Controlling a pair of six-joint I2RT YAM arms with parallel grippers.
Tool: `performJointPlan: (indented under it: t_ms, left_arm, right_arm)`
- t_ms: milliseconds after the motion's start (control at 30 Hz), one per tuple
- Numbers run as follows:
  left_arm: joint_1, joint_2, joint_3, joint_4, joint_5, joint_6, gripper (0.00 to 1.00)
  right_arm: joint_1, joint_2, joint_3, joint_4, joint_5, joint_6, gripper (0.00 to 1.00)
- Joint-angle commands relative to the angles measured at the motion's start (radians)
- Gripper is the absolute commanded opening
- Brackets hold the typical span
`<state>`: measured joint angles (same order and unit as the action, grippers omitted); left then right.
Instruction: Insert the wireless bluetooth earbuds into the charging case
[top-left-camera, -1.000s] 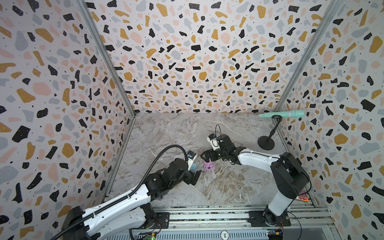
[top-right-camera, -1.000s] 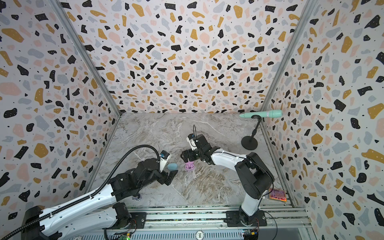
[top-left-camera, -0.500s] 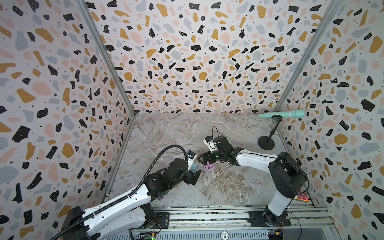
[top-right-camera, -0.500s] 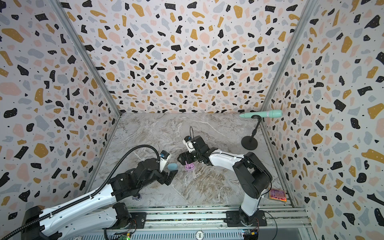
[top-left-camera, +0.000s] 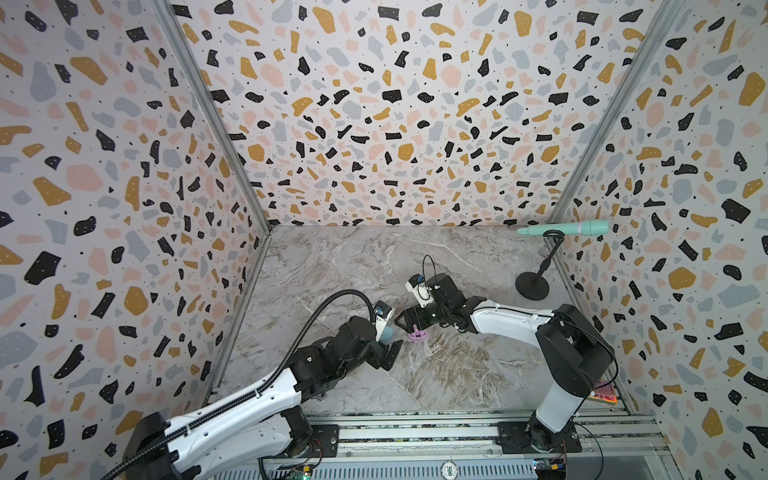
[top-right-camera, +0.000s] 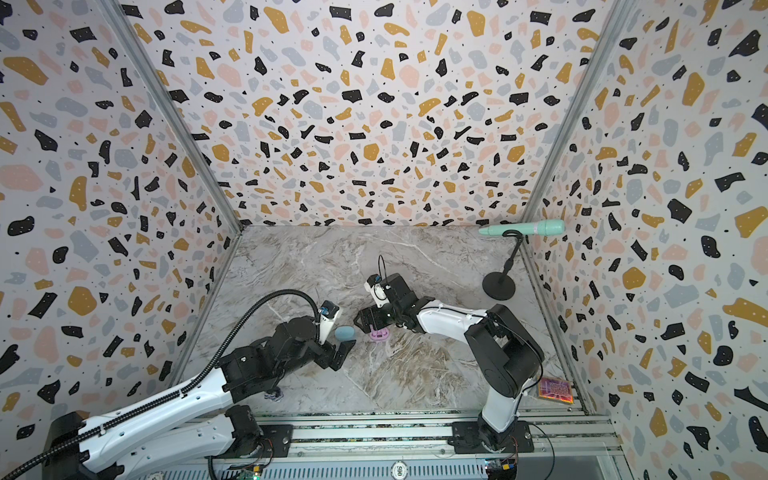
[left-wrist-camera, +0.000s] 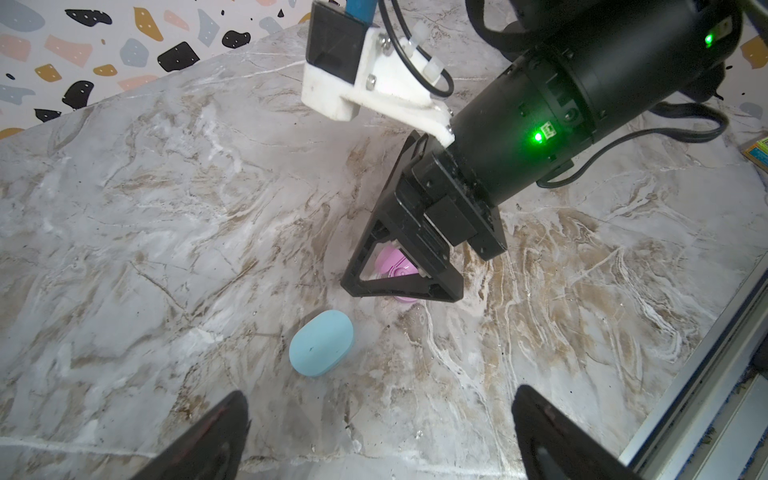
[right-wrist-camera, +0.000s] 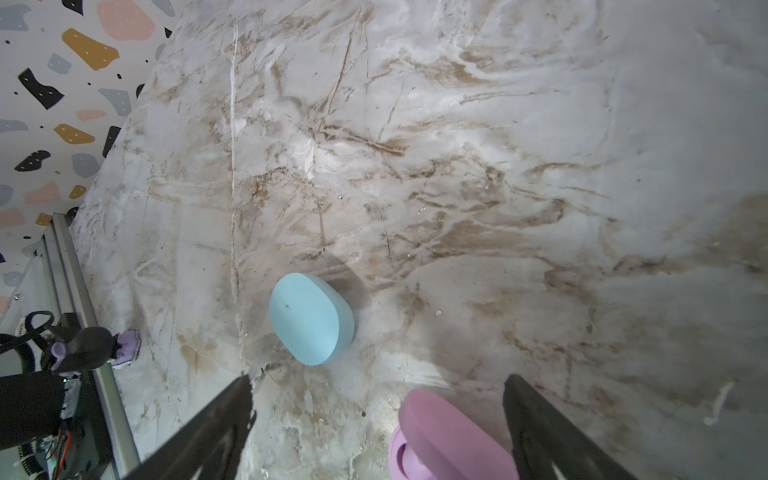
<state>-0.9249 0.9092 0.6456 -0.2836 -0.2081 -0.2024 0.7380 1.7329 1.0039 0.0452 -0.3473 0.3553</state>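
On the grey-brown marble tabletop (top-left-camera: 436, 374), an opened pale pink oval plastic charging case (right-wrist-camera: 449, 432) is seen between the widely spread jaws of the right gripper (top-left-camera: 408, 323); contact cannot be judged. A closed pale blue oval plastic case (left-wrist-camera: 321, 343) lies just beside it, ahead of the left gripper (left-wrist-camera: 380, 409), whose jaws are likewise apart, nothing held. The wireless bluetooth earbuds cannot be made out with certainty.

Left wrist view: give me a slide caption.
Open right gripper at the open pink case, closed blue case beside it on marble table.
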Motion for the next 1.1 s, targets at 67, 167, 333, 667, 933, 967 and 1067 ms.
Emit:
performJointPlan:
  t_ms: [67, 167, 333, 667, 933, 967, 1067]
  left_arm:
    - [0.005, -0.001, -0.003, 0.020, -0.007, 0.000, 1.00]
    - [0.005, -0.001, -0.004, 0.020, -0.006, 0.000, 1.00]
    - [0.005, -0.002, -0.003, 0.020, -0.007, 0.000, 1.00]
    - [0.004, -0.001, -0.004, 0.020, -0.007, 0.000, 1.00]
    - [0.005, -0.002, -0.004, 0.021, -0.008, 0.000, 1.00]
    - [0.005, -0.003, -0.004, 0.020, -0.008, 0.000, 1.00]
    - [0.005, -0.005, -0.004, 0.020, -0.010, 0.000, 1.00]
  right_arm:
    - [0.012, -0.004, -0.016, -0.007, 0.007, 0.002, 0.94]
    - [0.016, -0.009, -0.022, -0.007, 0.008, 0.006, 0.94]
    - [0.023, -0.016, -0.034, -0.003, 0.013, 0.011, 0.94]
    - [0.039, -0.037, -0.053, -0.005, 0.029, 0.018, 0.93]
    - [0.049, -0.117, -0.069, -0.013, 0.073, 0.029, 0.93]
    - [0.049, -0.132, -0.070, -0.012, 0.078, 0.030, 0.93]
    - [0.049, -0.188, -0.074, -0.019, 0.097, 0.030, 0.93]
